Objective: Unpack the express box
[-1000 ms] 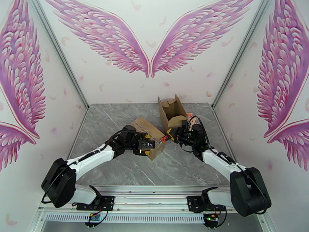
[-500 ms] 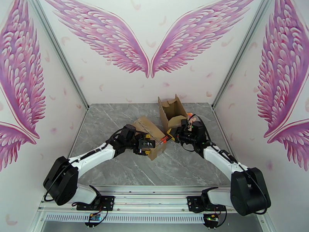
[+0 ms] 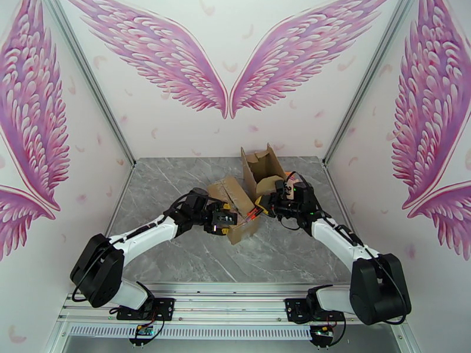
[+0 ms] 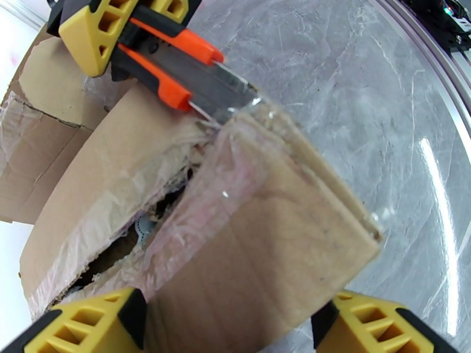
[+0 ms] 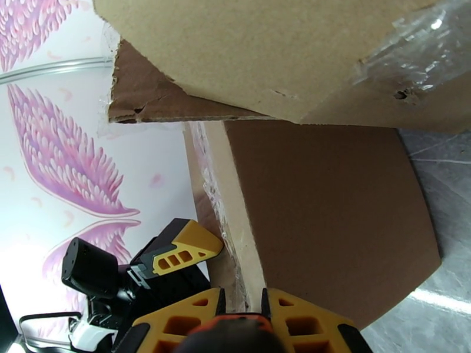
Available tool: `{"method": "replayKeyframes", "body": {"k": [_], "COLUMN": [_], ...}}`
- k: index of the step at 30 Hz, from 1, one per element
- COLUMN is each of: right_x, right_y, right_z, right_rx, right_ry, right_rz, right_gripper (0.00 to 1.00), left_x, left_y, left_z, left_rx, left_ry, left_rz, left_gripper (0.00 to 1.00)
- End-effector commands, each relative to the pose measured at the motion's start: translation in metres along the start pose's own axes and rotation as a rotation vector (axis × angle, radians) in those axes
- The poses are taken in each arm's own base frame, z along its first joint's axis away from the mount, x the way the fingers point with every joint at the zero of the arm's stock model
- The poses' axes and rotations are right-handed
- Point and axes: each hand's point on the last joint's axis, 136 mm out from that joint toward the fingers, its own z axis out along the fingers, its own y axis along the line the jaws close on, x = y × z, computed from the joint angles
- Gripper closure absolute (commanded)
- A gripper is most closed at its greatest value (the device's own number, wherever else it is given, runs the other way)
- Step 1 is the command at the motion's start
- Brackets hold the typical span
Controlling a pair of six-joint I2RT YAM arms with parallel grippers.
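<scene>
The brown express box (image 3: 238,200) lies tilted mid-table, with clear tape along its seam. My left gripper (image 3: 225,222) is open wide around its near end; in the left wrist view its yellow fingertips (image 4: 88,320) stand wide apart with the box between them. My right gripper (image 3: 264,204) is shut on an orange utility knife (image 3: 252,214). The knife blade (image 4: 226,92) meets the taped seam at the box's corner, where the tape is split and a dark gap shows. From the right wrist, the knife handle (image 5: 235,335) points at the box's side (image 5: 329,219).
A second, opened cardboard box (image 3: 262,166) stands upright just behind the right gripper, and its flap (image 5: 247,48) hangs over the right wrist view. Grey marble table (image 3: 176,254) stretches to the front and left. Walls close in on three sides.
The express box has swung a little toward the back right with the left gripper still on it. The right gripper and knife have crept slightly farther back, staying at the seam.
</scene>
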Motion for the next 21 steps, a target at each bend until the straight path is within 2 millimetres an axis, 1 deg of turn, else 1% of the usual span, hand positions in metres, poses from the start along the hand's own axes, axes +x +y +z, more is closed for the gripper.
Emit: {"method": "replayKeyframes", "body": {"k": [1,5,8,13,16,19,21], "right_x": [0.036,0.026,0.018,0.007,0.002,-0.001,-0.002], "right_y": [0.011,0.015,0.025,0.026,0.024,0.026,0.024], "right_z": [-0.007,-0.017,-0.022,-0.018,-0.014,-0.008,-0.005], "right_rx": [-0.069,0.011,0.033,0.036,0.035,0.018,0.018], "right_ry": [0.130,0.052,0.010,-0.032,-0.047,-0.049,-0.030], "right_rz": [0.136,0.059,-0.009,-0.029,-0.034,-0.059,-0.072], "right_gripper": [1.00,1.00,1.00,1.00,1.00,1.00,1.00], "left_x": [0.034,0.010,-0.003,-0.019,-0.035,-0.050,-0.055], "left_y": [0.031,0.021,0.017,0.019,0.021,0.020,0.019], "left_z": [-0.007,-0.005,-0.003,0.003,0.004,0.000,-0.005], "left_rx": [-0.168,-0.163,-0.146,-0.131,-0.132,-0.111,-0.084], "left_ry": [0.205,0.166,0.146,0.127,0.104,0.088,0.089], "left_rz": [-0.043,0.004,0.035,0.085,0.119,0.152,0.164], "left_gripper": [0.22,0.18,0.16,0.16,0.16,0.14,0.12]}}
